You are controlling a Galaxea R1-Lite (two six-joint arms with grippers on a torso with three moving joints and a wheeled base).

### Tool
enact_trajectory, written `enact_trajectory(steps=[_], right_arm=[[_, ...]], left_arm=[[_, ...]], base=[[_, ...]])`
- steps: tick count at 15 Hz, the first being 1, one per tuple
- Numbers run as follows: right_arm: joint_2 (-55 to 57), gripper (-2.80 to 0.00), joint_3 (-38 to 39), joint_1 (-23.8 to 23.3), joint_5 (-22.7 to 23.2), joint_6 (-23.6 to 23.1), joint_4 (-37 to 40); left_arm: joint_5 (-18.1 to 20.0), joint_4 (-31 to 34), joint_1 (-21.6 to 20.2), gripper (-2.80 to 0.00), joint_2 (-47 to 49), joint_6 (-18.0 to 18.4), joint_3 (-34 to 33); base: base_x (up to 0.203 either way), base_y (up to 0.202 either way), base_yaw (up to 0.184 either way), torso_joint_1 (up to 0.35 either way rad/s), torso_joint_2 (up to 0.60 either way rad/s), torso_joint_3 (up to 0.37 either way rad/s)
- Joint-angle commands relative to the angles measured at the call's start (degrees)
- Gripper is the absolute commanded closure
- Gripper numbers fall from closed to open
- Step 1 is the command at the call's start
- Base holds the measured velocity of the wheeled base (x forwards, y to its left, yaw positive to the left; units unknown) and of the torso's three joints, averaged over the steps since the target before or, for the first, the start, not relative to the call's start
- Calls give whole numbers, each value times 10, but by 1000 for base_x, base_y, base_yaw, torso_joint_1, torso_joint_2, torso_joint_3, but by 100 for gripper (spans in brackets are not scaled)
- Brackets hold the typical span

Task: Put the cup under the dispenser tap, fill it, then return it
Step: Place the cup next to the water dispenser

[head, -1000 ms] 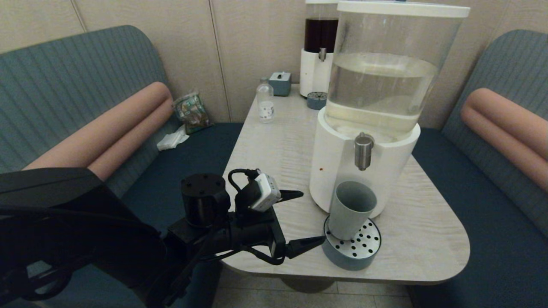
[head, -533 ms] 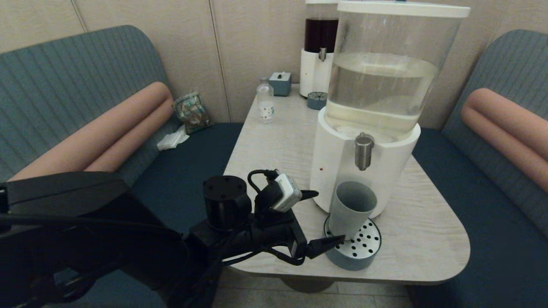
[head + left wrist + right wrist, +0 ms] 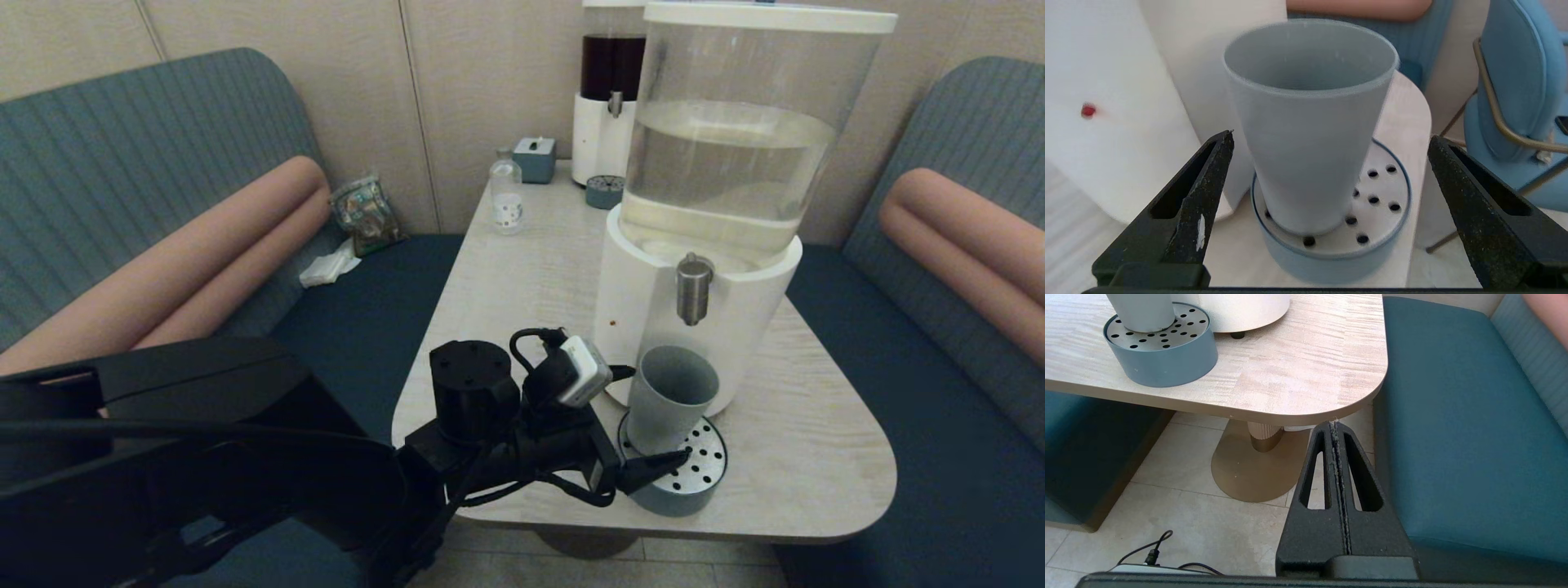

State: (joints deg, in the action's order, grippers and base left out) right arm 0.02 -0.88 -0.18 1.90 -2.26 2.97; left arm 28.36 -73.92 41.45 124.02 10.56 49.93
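Observation:
The grey-blue cup (image 3: pixel 671 396) stands upright on the round perforated drip tray (image 3: pixel 653 494), right below the brushed-metal dispenser tap (image 3: pixel 692 294) of the large white dispenser. My left gripper (image 3: pixel 660 412) is open, with one finger on each side of the cup's lower half and neither touching it. In the left wrist view the cup (image 3: pixel 1306 122) fills the gap of the left gripper (image 3: pixel 1331 136), and the tray's rim (image 3: pixel 1331 265) shows below it. What the cup holds cannot be seen. My right gripper (image 3: pixel 1334 426) is shut and empty, parked low beside the table's near right corner.
A smaller dispenser of dark liquid (image 3: pixel 608 98), its little drip tray (image 3: pixel 604 192), a grey box (image 3: pixel 535 158) and a small clear bottle (image 3: pixel 506 196) stand at the table's far end. Blue benches flank the table. The table's front edge (image 3: pixel 1274 412) lies just in front of the tray.
My left arm has moved forward and to the right, bringing its open fingers from beside the tray to either side of the cup. The cup has not moved.

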Motion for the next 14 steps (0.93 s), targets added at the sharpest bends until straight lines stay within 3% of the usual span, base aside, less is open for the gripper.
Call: enact_trajectory(steps=[1,14], right_arm=[[0,0,0,0,0,0,0],[0,0,0,0,0,0,0]], left_arm=[[1,-4,0,-280,10,1,12],[-42,-5,25,-280,75,-11,111]], base=[[0,0,0,0,0,0],[0,0,0,0,0,0]])
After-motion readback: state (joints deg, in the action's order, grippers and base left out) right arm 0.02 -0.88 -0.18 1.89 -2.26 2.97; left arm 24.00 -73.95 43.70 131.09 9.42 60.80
